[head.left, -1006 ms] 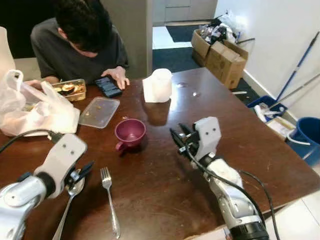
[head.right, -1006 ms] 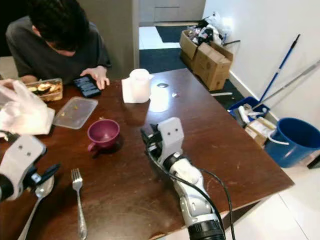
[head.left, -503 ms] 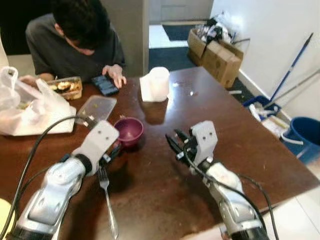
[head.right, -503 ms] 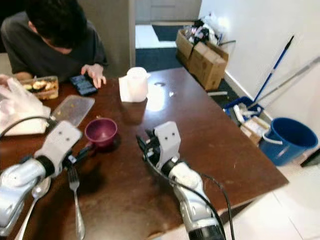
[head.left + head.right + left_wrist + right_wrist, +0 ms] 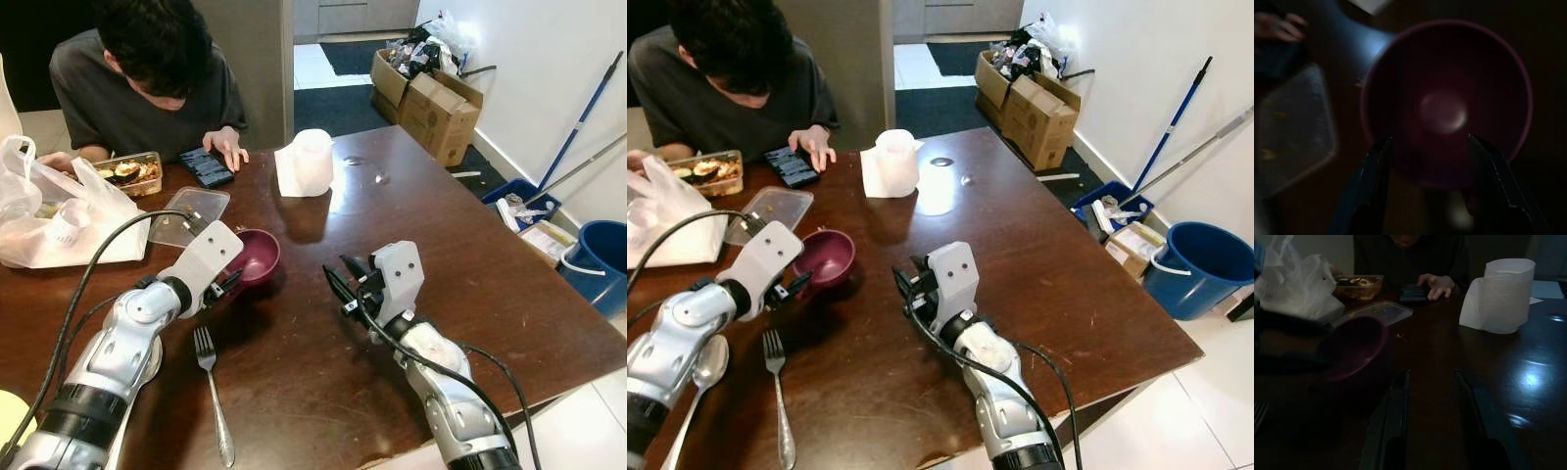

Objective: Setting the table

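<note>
A purple cup (image 5: 257,257) stands on the dark wooden table (image 5: 411,196), left of its middle. My left gripper (image 5: 227,284) is open at the cup's near side; in the left wrist view its fingers (image 5: 1376,191) reach over the near rim of the cup (image 5: 1449,88). Whether they touch it I cannot tell. A fork (image 5: 213,392) lies nearer the front edge, with a spoon (image 5: 700,377) to its left, partly under my left arm. My right gripper (image 5: 338,274) hovers open just above the table, right of the cup (image 5: 1354,347), holding nothing.
A person sits at the far left with a hand on a phone (image 5: 206,166). Near them are a food box (image 5: 132,171), a clear lid (image 5: 191,215) and a white plastic bag (image 5: 69,215). A white paper roll (image 5: 307,164) stands further back. A blue bucket (image 5: 1205,269) sits on the floor to the right.
My left arm has swung from beside the spoon at the front left forward to the purple cup. The right gripper has barely moved. The camera shifted a little.
</note>
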